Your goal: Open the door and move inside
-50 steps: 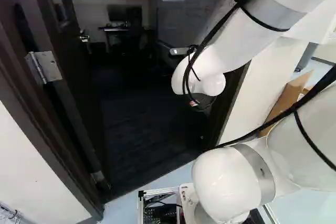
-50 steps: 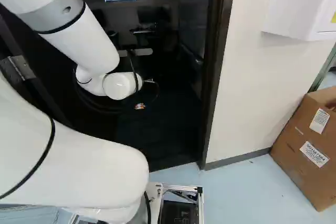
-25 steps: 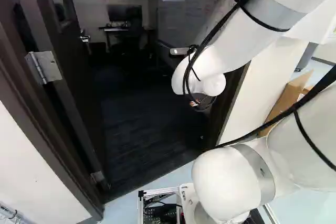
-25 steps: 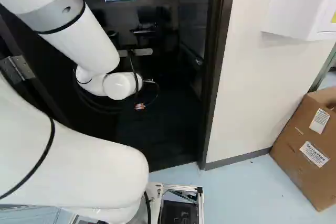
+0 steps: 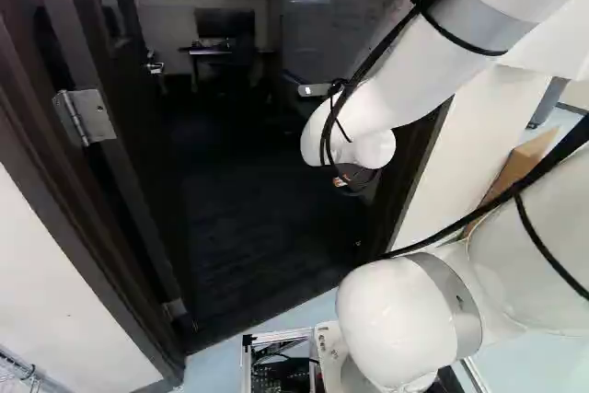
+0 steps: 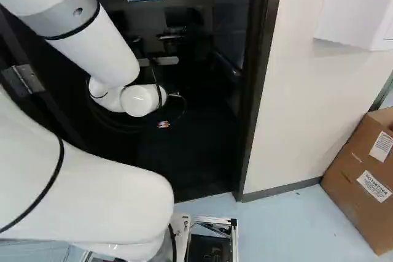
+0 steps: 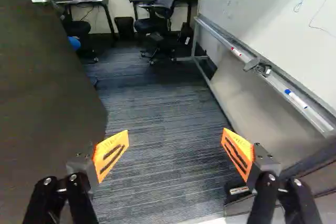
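Observation:
The dark door [image 5: 140, 149] stands swung open into the room, its metal hinge [image 5: 85, 117] at the left of the left base view. Its handle [image 5: 155, 67] is on the far edge. The arm's white wrist [image 5: 354, 131] reaches into the doorway and hides the gripper in both base views. In the wrist view my gripper [image 7: 174, 150] is open, its orange pads wide apart with only carpet [image 7: 163, 114] beyond them. Beside one finger rises the door panel [image 7: 44, 93]; the doorway's frame [image 6: 256, 84] stands right of the wrist in the right base view.
A whiteboard [image 7: 262, 19] with a marker tray lines one side of the room. Desks and an office chair [image 7: 160, 6] stand at the far end. Outside, a cardboard box [image 6: 362, 182] leans by the wall [image 6: 307, 102], under a white cabinet [image 6: 356, 10].
The base has moved slightly: doorway, hinge, wall and box have shifted rightward in both base views. The arm holds its pose against its lowest joint.

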